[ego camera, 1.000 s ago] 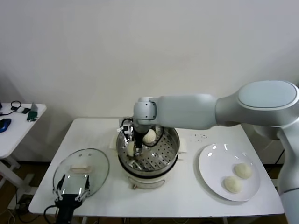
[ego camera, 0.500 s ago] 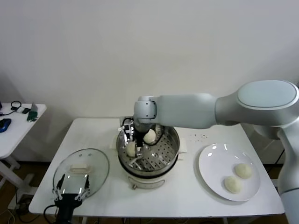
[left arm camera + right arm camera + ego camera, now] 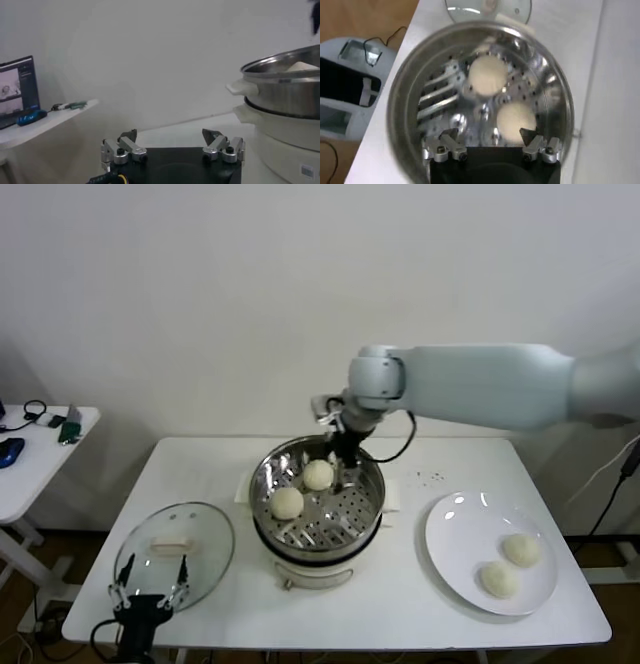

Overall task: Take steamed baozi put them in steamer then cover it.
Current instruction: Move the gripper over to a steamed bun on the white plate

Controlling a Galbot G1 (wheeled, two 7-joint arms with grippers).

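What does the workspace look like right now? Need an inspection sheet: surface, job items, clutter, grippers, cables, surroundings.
Surface: white table, small dark specks near the plate.
Steamer: centre of table, uncovered, two baozi on its perforated floor.
Plate: on the robot's right, two baozi on it.
Cover: flat on the table on the robot's left, handle up.
Clutter: nothing seen on the work table.
Right gripper: open, empty, above the steamer's far rim.
Left gripper: open, empty, low at the table's near edge by the cover.
Cables: black cable looping off the right wrist.
Surroundings: plain wall; side table with small items.
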